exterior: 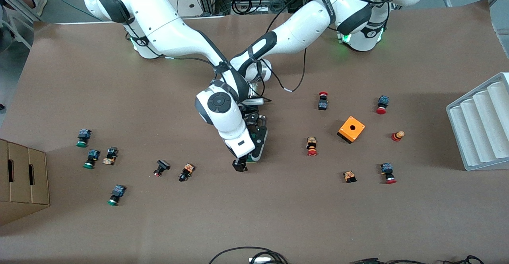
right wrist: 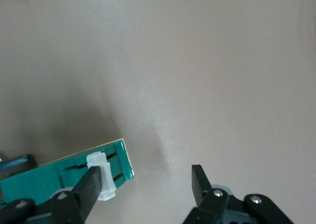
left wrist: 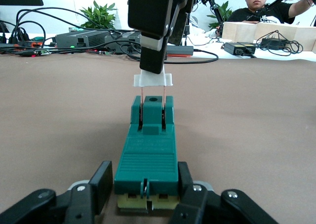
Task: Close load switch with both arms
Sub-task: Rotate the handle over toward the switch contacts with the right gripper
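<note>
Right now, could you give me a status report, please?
Left gripper part open around switch. Right gripper jaws open, one finger on white lever. Buttons lie apart.

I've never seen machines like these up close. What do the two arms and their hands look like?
Both are thick, rounded white arms with black bands at the joints, black cables along them and green lights glowing at the bases. The right hand and the left hand are black, each with two flat fingers.
</note>
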